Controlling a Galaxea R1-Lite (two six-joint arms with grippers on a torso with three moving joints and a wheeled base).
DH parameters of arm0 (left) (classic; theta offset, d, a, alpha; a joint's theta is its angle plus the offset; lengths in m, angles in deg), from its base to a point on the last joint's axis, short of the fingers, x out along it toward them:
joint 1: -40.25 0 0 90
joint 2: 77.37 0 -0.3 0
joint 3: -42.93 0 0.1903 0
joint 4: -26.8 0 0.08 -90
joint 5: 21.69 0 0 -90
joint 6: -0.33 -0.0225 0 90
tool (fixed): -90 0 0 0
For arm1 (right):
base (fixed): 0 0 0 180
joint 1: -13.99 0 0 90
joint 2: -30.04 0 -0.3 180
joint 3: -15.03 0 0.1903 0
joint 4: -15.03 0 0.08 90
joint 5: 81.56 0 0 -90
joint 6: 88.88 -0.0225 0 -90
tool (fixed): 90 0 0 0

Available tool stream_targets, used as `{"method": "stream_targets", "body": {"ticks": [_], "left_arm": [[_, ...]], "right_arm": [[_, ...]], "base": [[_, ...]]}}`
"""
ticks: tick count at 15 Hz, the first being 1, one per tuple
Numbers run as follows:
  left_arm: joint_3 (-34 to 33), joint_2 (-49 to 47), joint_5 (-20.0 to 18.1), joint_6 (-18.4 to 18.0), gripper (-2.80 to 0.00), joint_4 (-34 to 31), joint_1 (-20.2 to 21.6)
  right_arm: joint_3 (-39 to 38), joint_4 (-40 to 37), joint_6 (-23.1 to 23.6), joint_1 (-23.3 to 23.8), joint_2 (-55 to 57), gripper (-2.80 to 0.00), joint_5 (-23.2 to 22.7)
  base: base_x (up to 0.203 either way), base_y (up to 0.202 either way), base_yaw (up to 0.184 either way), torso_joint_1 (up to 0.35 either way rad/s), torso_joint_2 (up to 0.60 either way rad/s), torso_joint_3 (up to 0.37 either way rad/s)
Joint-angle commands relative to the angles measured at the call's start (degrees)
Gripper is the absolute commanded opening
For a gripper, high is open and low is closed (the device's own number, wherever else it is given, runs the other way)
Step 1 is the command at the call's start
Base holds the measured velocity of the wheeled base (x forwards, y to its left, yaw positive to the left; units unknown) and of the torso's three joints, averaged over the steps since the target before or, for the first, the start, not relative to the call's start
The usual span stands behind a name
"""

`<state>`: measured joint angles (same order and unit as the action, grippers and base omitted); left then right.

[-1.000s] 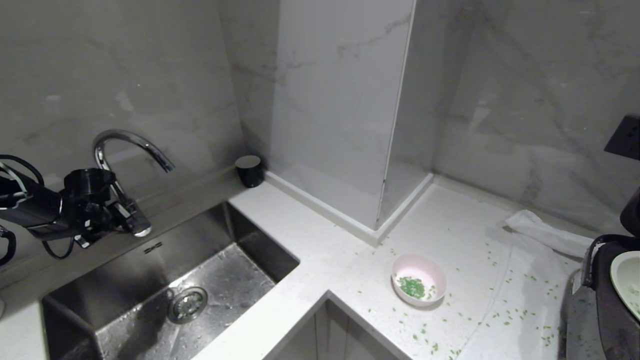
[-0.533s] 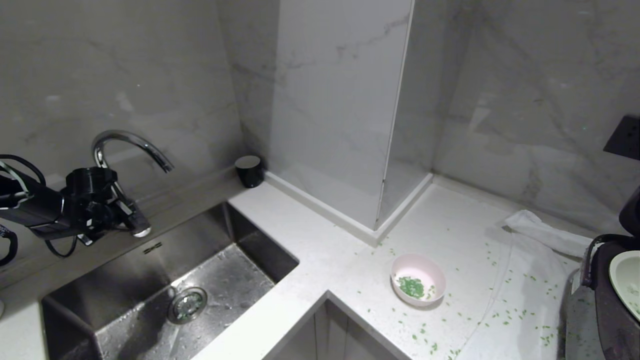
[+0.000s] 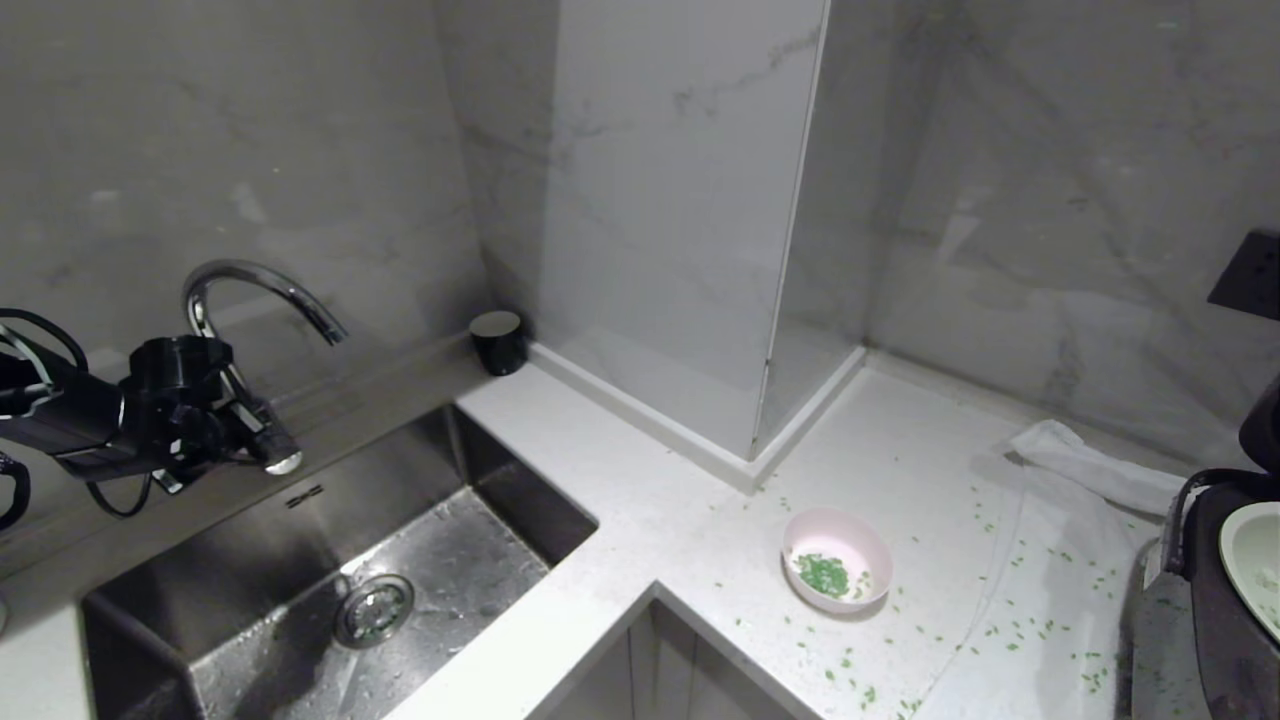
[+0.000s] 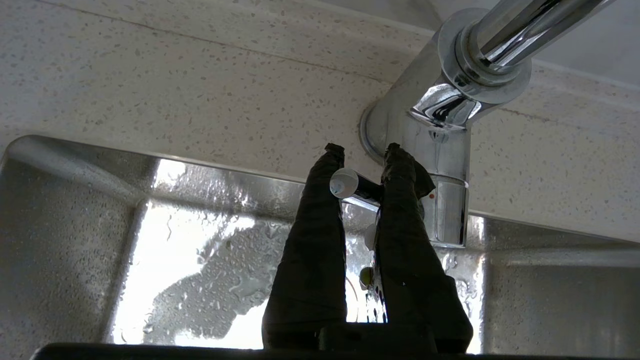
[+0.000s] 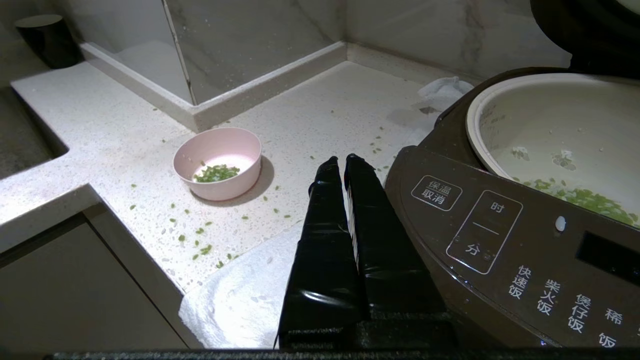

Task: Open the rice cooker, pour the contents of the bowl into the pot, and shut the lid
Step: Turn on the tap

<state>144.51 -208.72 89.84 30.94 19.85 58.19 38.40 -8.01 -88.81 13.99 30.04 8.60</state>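
**Left claw clamped on the tap lever, bowl well apart on the counter**

While your left gripper (image 4: 364,150) sits at the sink (image 3: 300,560), its two dark fingers (image 4: 315,240) are closed around the chrome lever (image 4: 350,186) of the faucet (image 3: 255,285), the lever's rounded tip showing between them. You can see the same in the head view: the left gripper (image 3: 255,440) at the far left, at the foot of the tap.

Your task pieces lie far to the right of that claw. You will find the bowl (image 3: 837,558) standing upright on the white counter (image 3: 620,480), past the sink corner, with the contents (image 3: 822,574) as a green heap inside it. Loose green bits (image 3: 850,670) are scattered on the counter around it and on the white cloth (image 3: 1060,600) beside it.

Look to the right wrist view for the rest: your right gripper (image 5: 345,161) has its fingers pressed together, holding nothing, hanging between the bowl (image 5: 218,162) and the rice cooker (image 5: 500,240). You can see the pot (image 5: 560,135) uncovered, with green pieces (image 5: 580,197) lying in it. At the top edge, the raised lid (image 5: 585,35) shows only in part
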Motion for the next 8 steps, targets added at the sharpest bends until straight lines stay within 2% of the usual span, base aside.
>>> {"method": "stream_targets", "body": {"ticks": [1,8], "left_arm": [[-0.3,0.5,0.2,0.2,-2.80,-0.1,-0.1],[-1.2,0.9,0.1,0.1,-2.80,-0.2,-0.3]], "right_arm": [[-0.1,0.0,0.0,0.0,0.0,-2.80,0.0],[-0.1,0.0,0.0,0.0,0.0,-2.80,0.0]], "base": [[0.000,0.000,0.000,0.000,0.00,0.000],[0.000,0.000,0.000,0.000,0.00,0.000]]}}
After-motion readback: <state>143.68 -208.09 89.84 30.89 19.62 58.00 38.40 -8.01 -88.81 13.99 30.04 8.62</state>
